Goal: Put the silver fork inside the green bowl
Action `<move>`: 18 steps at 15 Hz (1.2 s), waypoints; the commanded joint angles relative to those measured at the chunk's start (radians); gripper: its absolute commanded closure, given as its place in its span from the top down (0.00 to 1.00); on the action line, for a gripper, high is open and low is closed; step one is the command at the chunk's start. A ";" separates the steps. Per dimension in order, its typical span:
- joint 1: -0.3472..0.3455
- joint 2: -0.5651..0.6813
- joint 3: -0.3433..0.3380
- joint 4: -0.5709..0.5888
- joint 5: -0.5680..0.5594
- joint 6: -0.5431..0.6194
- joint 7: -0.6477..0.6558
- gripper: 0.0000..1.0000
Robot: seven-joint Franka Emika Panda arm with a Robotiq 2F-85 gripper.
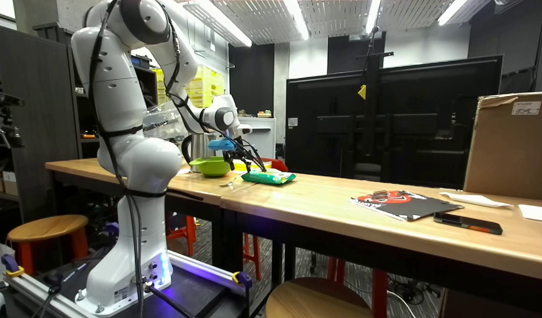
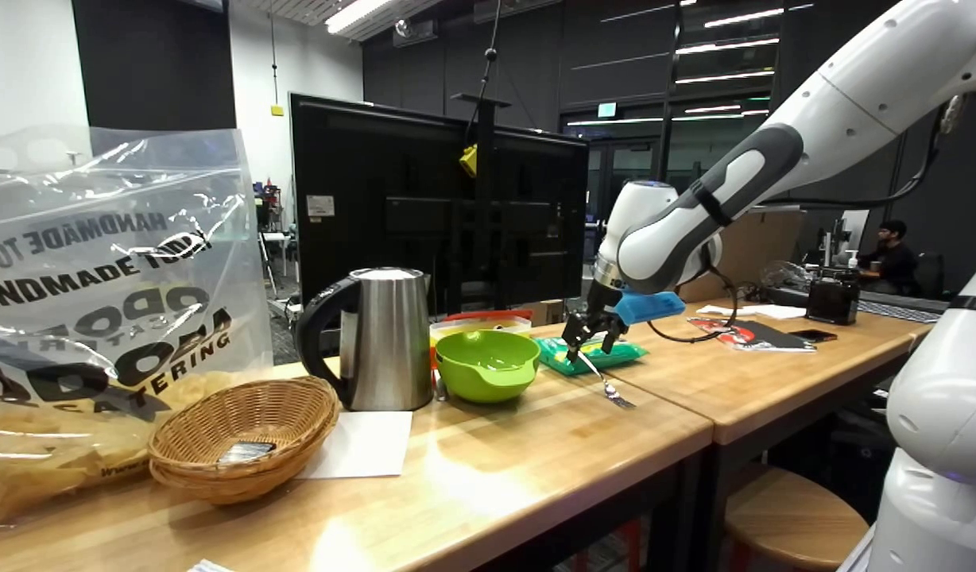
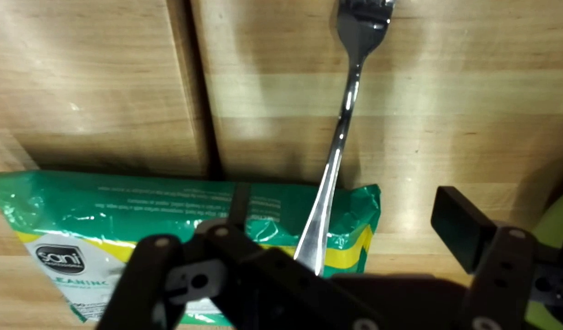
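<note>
The silver fork [image 3: 343, 128] lies with its tines on the wooden table and its handle resting up on a green wipes pack [image 3: 125, 197]. My gripper [image 3: 350, 215] is open above the handle end, which passes between the fingers nearer the left one in the wrist view. That finger's mechanism covers the handle's tip; whether it touches cannot be told. In an exterior view the gripper [image 2: 591, 343] hangs low over the pack and fork [image 2: 610, 389]. Beside it stands the lime green bowl [image 2: 496, 389], empty inside as far as visible. Only the bowl's edge [image 3: 556, 220] enters the wrist view.
A steel kettle [image 2: 389, 342] and a yellow container [image 2: 500, 322] stand close to the bowl. Farther along are a wicker basket [image 2: 242, 437] and a plastic bag [image 2: 98, 318]. A magazine [image 1: 408, 205] and phone [image 1: 467, 223] lie at the opposite end. A seam divides the tabletops.
</note>
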 commanded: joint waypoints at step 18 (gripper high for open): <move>0.013 0.096 -0.020 0.115 0.035 -0.008 -0.088 1.00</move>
